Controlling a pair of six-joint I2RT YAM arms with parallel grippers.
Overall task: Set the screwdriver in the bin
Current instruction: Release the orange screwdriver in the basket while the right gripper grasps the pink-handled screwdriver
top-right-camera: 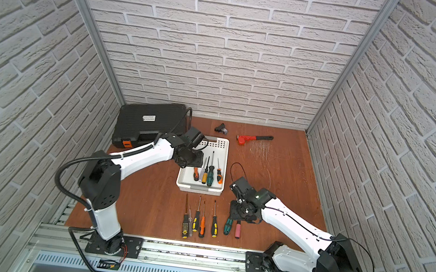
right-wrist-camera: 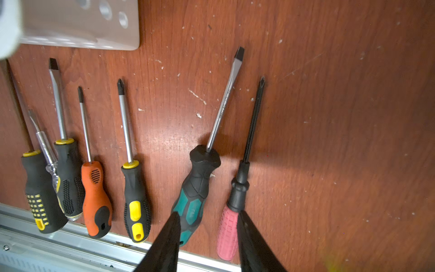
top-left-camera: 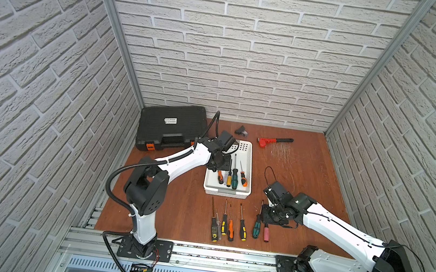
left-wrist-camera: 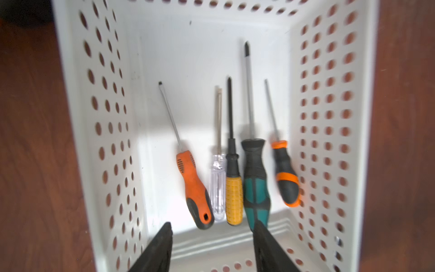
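Five screwdrivers lie side by side on the floor of the white perforated plastic bin (left-wrist-camera: 63, 94), shafts pointing away from the robot: an orange-handled flat-blade one (left-wrist-camera: 194, 188), a clear-handled one (left-wrist-camera: 217, 186), a yellow-handled one (left-wrist-camera: 233, 200), a teal-and-black-handled one (left-wrist-camera: 255, 183) and a black one with orange bands (left-wrist-camera: 286, 179), which is smeared by blur. The left gripper (left-wrist-camera: 213, 223) is held above their handles, jaws spread and nothing between them. In both top views its fingers are hidden under the wrist, which also covers part of the bin.

Seven more screwdrivers are lined up on the brown wooden table (top-left-camera: 182, 208) by the front rail. The right gripper (right-wrist-camera: 209, 213) is poised over the green-handled screwdriver (right-wrist-camera: 195, 195) and the pink-handled screwdriver (right-wrist-camera: 227, 233), jaws parted, with bare table seen between them. Each handle's butt is partly covered by a finger. Only a blurred corner of the bin is caught in the right wrist view.
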